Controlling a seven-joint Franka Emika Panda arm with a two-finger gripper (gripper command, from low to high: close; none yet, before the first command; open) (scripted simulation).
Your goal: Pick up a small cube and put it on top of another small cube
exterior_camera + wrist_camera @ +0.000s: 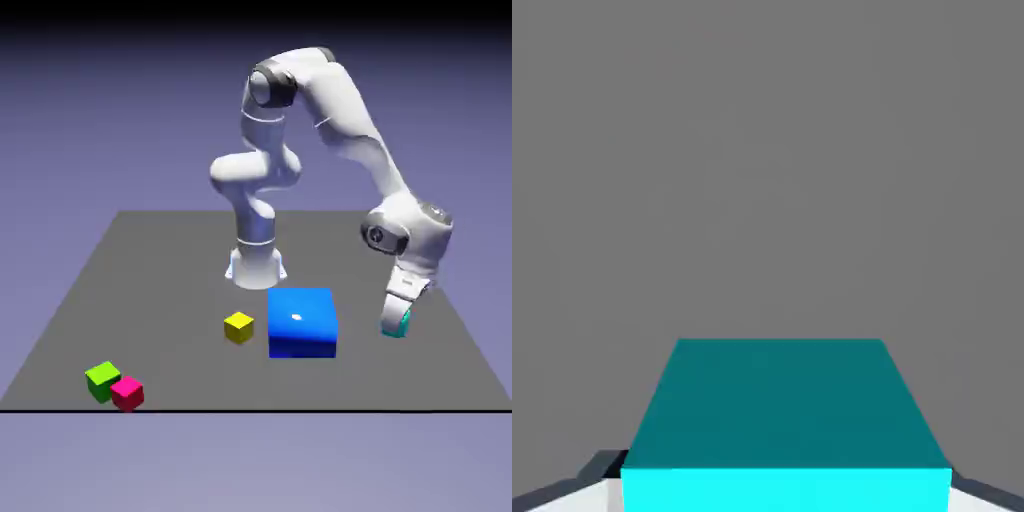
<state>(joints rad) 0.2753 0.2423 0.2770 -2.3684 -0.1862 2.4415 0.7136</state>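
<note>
Teal cube pinched in our Panda's fingers, over on the exterior view's right

So we've got the teal cube [782,405] between the two fingertips of our gripper [396,328], with the jaws closed on its opposite sides. In the hand view it's huge along the bottom edge: a darker teal face, and a bright cyan strip right at the bottom. The fingertips show only as slivers of grey and white, one at each side of it. In the exterior view the cube is mostly tucked behind the hand, so we honestly can't swear to whether it's touching the table or just above it.

Working outward, the big blue block [302,323] is next along, to the exterior view's left of the gripper and well apart from it. It's way bulkier than any of the cubes, with a shiny highlight on it. Just beside that, on its other side, sits the small yellow cube [239,327].

Way over at the near left corner of the dark grey table [180,290] we have the lime green cube [103,381] and the pinkish-red cube [128,393]. Those two are right up against each other or very nearly, with the pinkish-red one closer to the front edge.

Our white arm [345,110] rises from its base behind the yellow cube and the block, arches high, and drops down to the gripper.
</note>
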